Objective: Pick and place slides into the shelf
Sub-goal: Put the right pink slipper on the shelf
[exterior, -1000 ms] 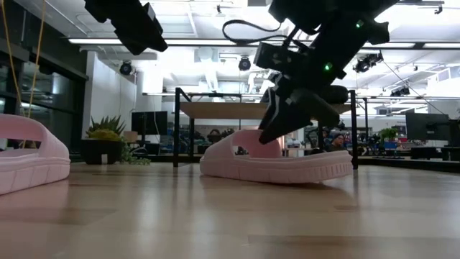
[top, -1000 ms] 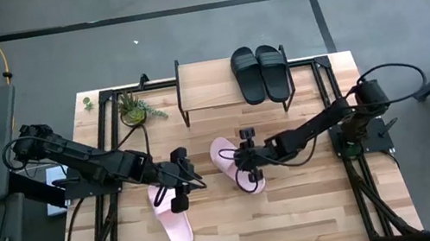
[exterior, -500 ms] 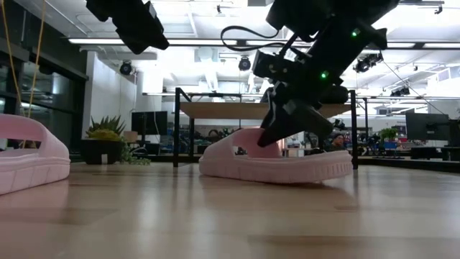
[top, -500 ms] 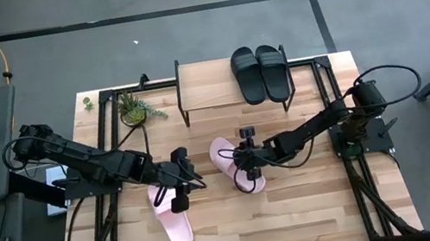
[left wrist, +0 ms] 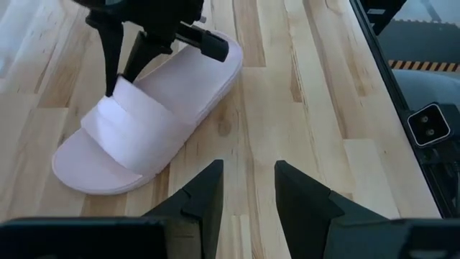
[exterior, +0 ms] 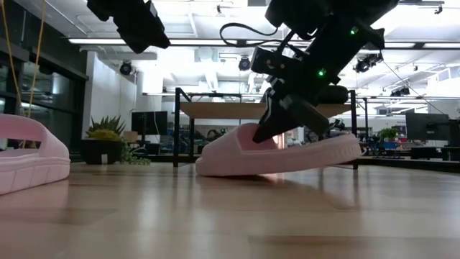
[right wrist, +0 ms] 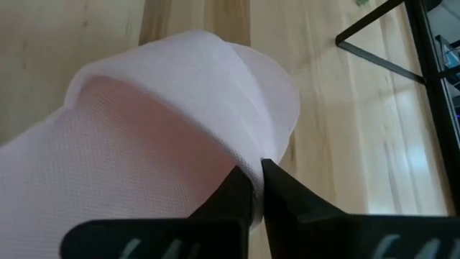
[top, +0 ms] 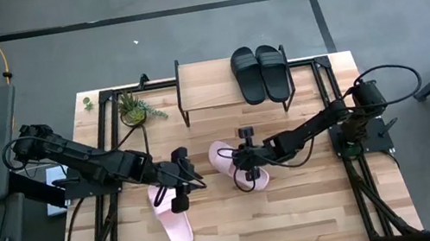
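Pink slide (top: pixel 238 165) sits mid-worktop (top: pixel 317 208), its strap pinched in the right gripper (top: pixel 248 164) jaws, one end tilted up; its long axis runs diagonally, and the shelf (top: pixel 204 83) lies straight behind. Left gripper (top: pixel 180 184), jaws apart, hovers over the other pink slide (top: pixel 174 223).

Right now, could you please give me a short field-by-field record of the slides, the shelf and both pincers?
right pincer: shut on strap of pink slide, one end tipped off table
left pincer: open, empty, above second pink slide
black slides: pair, on shelf, right end
shelf, left part: bare
plant: left of shelf
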Robot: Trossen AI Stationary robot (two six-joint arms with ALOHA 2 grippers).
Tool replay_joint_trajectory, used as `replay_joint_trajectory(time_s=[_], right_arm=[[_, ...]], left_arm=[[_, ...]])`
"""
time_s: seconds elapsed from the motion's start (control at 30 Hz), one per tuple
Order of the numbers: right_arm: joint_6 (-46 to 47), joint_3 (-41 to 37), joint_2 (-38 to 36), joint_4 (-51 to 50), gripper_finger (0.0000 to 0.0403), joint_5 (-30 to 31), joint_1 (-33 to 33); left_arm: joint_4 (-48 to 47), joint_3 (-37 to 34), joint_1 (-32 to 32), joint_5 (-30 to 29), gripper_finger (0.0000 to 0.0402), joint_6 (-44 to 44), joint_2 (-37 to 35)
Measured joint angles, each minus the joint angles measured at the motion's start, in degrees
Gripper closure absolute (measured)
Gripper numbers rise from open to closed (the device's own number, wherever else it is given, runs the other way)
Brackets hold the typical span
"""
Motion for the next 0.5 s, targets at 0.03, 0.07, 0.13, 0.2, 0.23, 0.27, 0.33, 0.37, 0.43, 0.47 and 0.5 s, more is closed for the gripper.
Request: replay_joint_trajectory(time_s=[0.03,0.07,0.13,0.2,0.23,0.27,0.33,0.37,0.43,0.47,0.5], right_arm=[[0.1,0.0,-0.1,0.0,0.0398,-0.1,0.0],[0.3,0.0,-0.2,0.1,0.0398,-0.4,0.0],[0.4,0.0,-0.6,0.2,0.0400,-0.7,0.0],[0.8,0.0,-1.4,0.1,0.0400,-1.7,0.0],[1.2,0.0,-2.0,0.1,0.0400,-2.4,0.0],[1.5,0.0,-2.7,0.0,0.0401,-3.0,0.0],[1.5,0.0,-4.4,0.1,0.0401,-4.0,0.3],[1.5,0.0,-5.2,0.2,0.0401,-4.4,0.5],[1.6,0.0,-6.7,0.0,0.0402,-4.5,1.1],[1.7,0.0,-7.5,0.0,0.0402,-4.5,1.5],[1.7,0.0,-8.3,-0.2,0.0402,-4.6,1.9]], left_arm=[[0.3,0.0,0.0,0.0,0.0291,0.3,0.0],[0.6,0.0,0.0,0.0,0.0291,0.6,0.0],[0.9,0.0,0.0,0.0,0.0291,0.8,0.0],[1.0,0.0,0.0,0.0,0.0291,0.9,0.0],[1.0,0.0,0.0,0.0,0.0291,1.0,0.0],[1.0,0.0,0.0,0.0,0.0291,1.0,0.0],[1.0,0.0,0.0,0.0,0.0291,1.6,0.0],[1.0,0.0,0.0,0.0,0.0291,1.9,0.0],[1.0,0.0,0.0,0.0,0.0291,2.4,-0.3],[1.1,0.0,0.0,0.0,0.0291,2.5,-0.3],[1.0,0.0,0.0,0.0,0.0291,2.5,-0.3]])
